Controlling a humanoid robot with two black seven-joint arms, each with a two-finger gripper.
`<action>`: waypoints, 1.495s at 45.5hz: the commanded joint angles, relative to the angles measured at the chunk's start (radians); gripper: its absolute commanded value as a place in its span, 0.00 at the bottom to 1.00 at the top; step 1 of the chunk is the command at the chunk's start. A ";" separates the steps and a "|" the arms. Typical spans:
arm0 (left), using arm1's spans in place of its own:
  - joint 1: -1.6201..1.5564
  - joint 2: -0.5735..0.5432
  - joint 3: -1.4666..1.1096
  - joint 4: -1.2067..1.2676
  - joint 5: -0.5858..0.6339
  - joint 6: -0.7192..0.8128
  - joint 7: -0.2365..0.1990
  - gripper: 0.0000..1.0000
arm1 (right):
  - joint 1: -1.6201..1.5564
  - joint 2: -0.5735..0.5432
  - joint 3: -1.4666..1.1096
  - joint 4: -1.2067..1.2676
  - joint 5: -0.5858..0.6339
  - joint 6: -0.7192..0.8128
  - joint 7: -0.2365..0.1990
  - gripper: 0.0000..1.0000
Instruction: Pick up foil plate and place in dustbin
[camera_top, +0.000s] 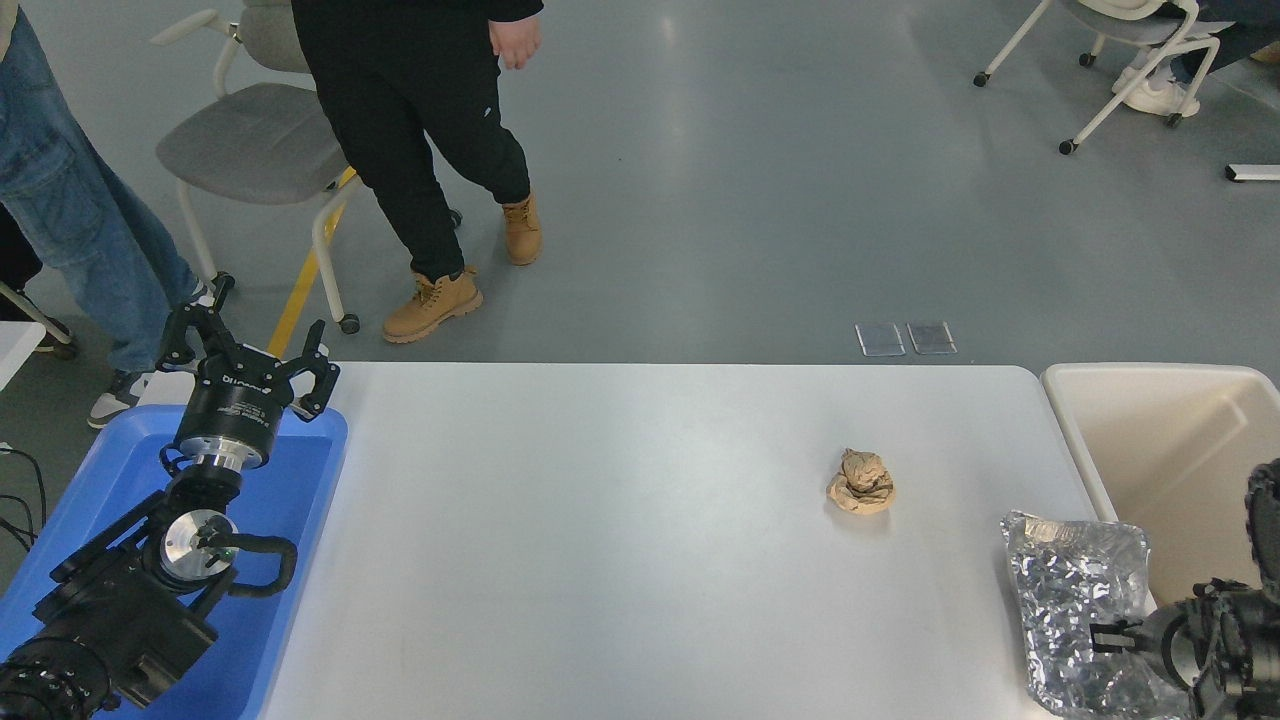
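Observation:
The foil plate, shiny and crinkled, is at the table's front right corner, tilted, with its right edge over the rim of the cream dustbin. My right gripper comes in from the lower right and is shut on the plate's right side, holding it slightly raised. The dustbin stands just off the table's right end and its inside looks bare. My left gripper is parked, open, above the blue bin at the lower left.
A small crumpled brown paper wad lies on the white table, left of and beyond the plate. A person in black trousers walks past the far side near a grey chair; a person in jeans stands at the left.

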 joint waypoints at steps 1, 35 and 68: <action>0.000 0.000 0.000 0.000 0.000 0.000 0.000 0.99 | 0.181 -0.060 0.001 0.054 -0.003 0.014 0.052 0.00; 0.000 0.000 0.000 0.000 0.000 0.000 0.000 0.99 | 0.922 -0.238 0.064 0.153 -0.026 0.548 0.115 0.00; 0.000 0.000 0.000 0.000 0.000 0.000 0.000 0.99 | 0.841 -0.301 0.041 -0.061 0.029 0.607 0.091 0.00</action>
